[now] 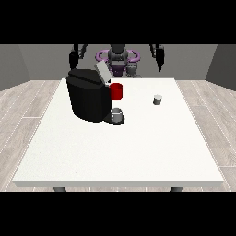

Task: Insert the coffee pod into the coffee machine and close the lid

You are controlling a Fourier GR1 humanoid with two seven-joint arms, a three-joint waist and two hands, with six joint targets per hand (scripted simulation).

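A black coffee machine (87, 99) stands on the white table (120, 147) at the left, its grey lid (102, 73) tilted up and open. A red part (116, 91) juts from its front, above a grey cup (117, 114) on the machine's base. The small grey coffee pod (157, 99) stands alone on the table to the right of the machine. Both hands hang raised behind the table's far edge, away from everything: the hand at the view's left (73, 59) and the hand at the view's right (160, 60). Neither holds anything.
The robot's torso (118, 57) sits behind the table's far edge. Wooden floor surrounds the table. Bare white tabletop stretches across the front half and the right side.
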